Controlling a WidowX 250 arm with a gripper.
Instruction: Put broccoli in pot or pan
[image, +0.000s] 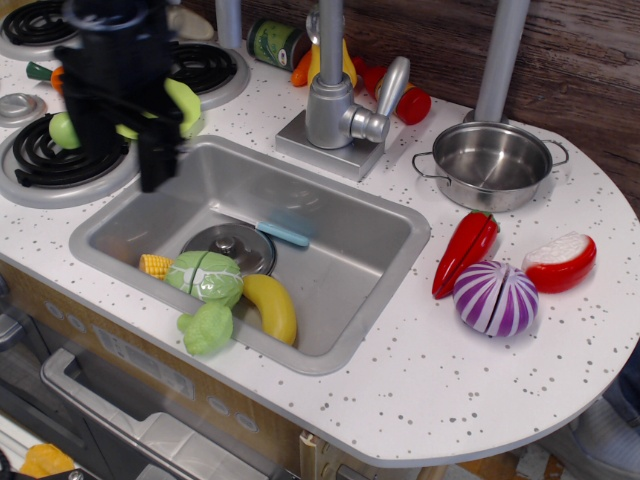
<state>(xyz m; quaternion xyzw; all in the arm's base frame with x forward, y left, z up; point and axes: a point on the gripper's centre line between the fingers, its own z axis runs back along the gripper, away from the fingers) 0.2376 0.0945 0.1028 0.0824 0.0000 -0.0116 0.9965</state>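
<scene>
The light-green broccoli (207, 328) lies on the middle of the sink's front rim, next to the banana (272, 308) and the round cabbage (205, 277). The shiny steel pot (490, 165) stands empty on the counter at the right, behind the red pepper (465, 252). My gripper (125, 150) is black and motion-blurred, above the sink's back left rim and the stove. Its fingers hang apart and hold nothing. It is well to the back left of the broccoli and far from the pot.
The sink also holds a corn piece (154, 265), a steel lid (228, 245) and a blue tool (285, 233). The faucet (335, 100) rises behind the sink. A green ball (63, 130) sits on the burner. A purple onion (495, 297) and a red-white piece (560, 262) lie at the right.
</scene>
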